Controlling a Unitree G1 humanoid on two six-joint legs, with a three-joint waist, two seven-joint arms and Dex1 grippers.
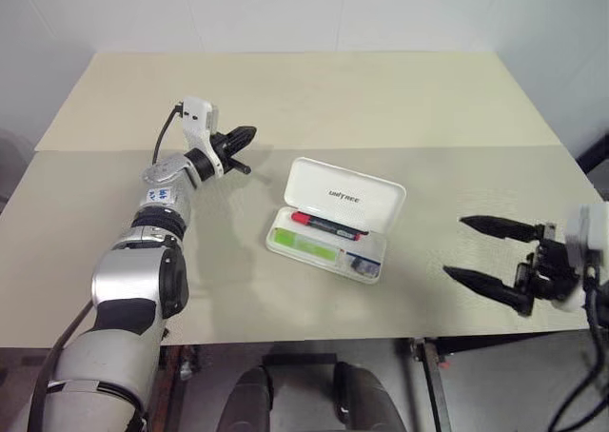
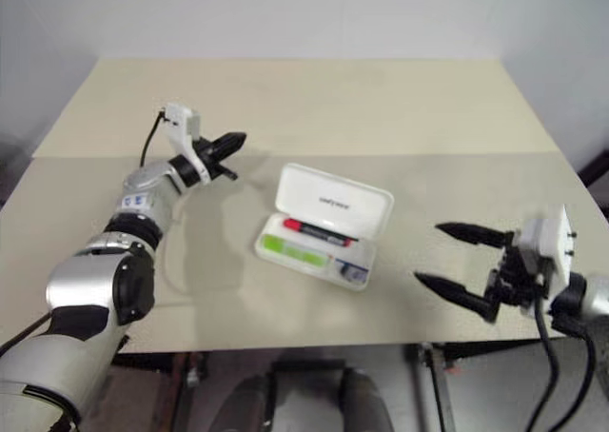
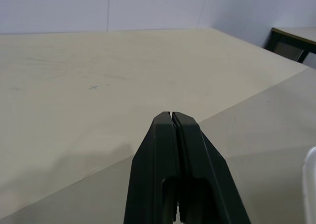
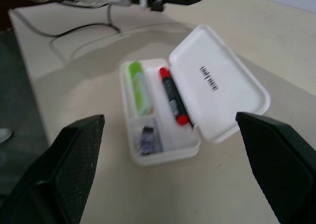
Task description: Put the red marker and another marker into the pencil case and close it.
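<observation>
The white pencil case [image 1: 347,196] lies open at the middle of the table, its lid raised toward the back. Inside, the red marker [image 1: 328,225] rests along the hinge side. The green marker [image 1: 304,244] lies in the front compartment. In the right wrist view the red marker [image 4: 173,95] and the green marker [image 4: 139,88] lie side by side in the tray. My left gripper [image 1: 249,132] hovers left of and behind the case, shut with nothing in it, its fingertips [image 3: 171,116] pressed together. My right gripper [image 1: 455,247] stands open and empty, right of the case near the table's front edge.
A small dark item [image 1: 362,263] sits in the case's end compartment. The beige table [image 1: 285,89] has a seam across its width behind the case. Another table's dark-framed corner [image 3: 291,39] stands beyond the far right side.
</observation>
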